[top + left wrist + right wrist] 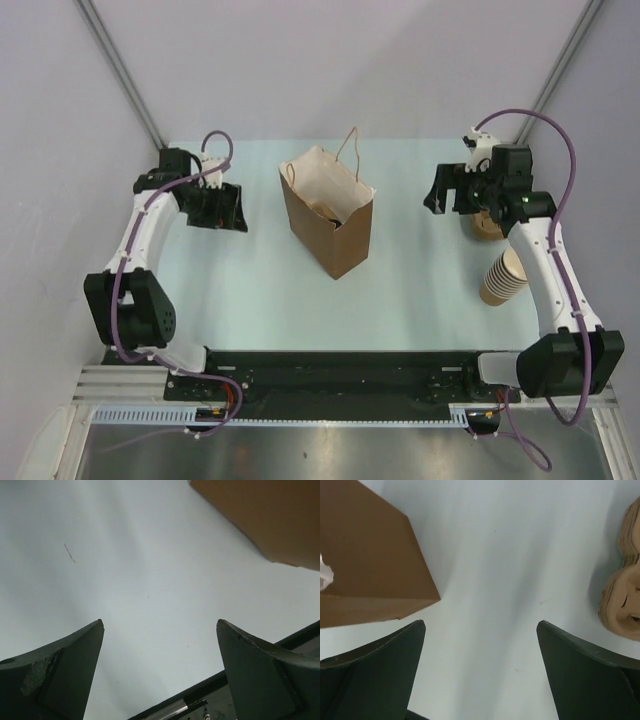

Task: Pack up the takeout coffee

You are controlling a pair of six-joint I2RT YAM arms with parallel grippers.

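Takeout coffee point(333, 211) shows only as a dark shape with a hint of brown, low inside the open mouth of the brown paper bag point(328, 222). It is too shadowed in the top view to make out a lid or cup outline for certain, and neither wrist view looks into the bag. The bag stands upright at the centre of the top frame on the pale table point(260, 290). Its white inner wall faces the camera, and a thin handle point(351, 150) loops up at its upper right corner. The left gripper point(228, 208) hangs to the left of the bag, near it but clear of it. In its own wrist view the left gripper point(160, 625) has its two dark fingers spread wide with only bare table between them, and a corner of the bag point(265, 515) fills the upper right of that frame. The right gripper point(440, 190) sits toward the upper right of the top frame, well apart from the bag. In its wrist view the right gripper point(480, 625) is likewise spread wide and holds nothing, with the bag point(370, 570) at the upper left. At the right edge of that frame is the moulded pulp cup carrier point(622, 600). In the top view the carrier point(487, 226) is mostly hidden under the right arm. Just below it, a stack of paper cups point(503, 277) leans beside that arm.
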